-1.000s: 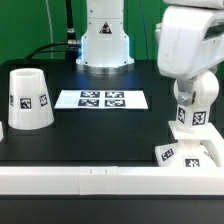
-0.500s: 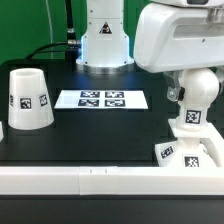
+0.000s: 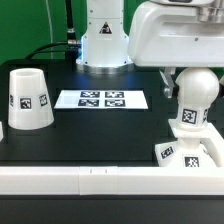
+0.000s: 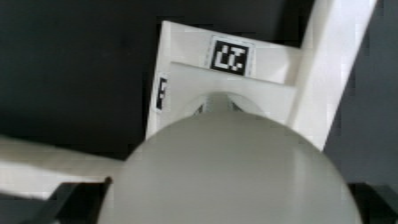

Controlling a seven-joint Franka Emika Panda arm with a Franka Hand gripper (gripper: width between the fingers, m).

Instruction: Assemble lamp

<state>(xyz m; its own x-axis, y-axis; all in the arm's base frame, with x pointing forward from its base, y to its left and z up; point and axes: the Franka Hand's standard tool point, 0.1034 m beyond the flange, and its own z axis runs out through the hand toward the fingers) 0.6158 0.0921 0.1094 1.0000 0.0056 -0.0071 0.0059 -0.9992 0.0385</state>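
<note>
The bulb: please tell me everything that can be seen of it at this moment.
The bulb is a smooth white plastic part with a rounded top and a narrower neck that carries a black-and-white square tag. It stands upright above the flat square base, near the white rail at the table's front, on the exterior view's right. The robot arm hangs just above it. In the wrist view its rounded body fills the foreground. The gripper holds it.

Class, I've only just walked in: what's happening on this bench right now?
A robot arm is assembling a lamp. It holds the rounded bulb upright directly over the flat square base at the exterior view's right, by the front white rail. Whether the bulb is seated yet can't be told. The hand itself is partly hidden from view. The shade stands untouched at the exterior view's left, and the marker board lies mid-table.
</note>
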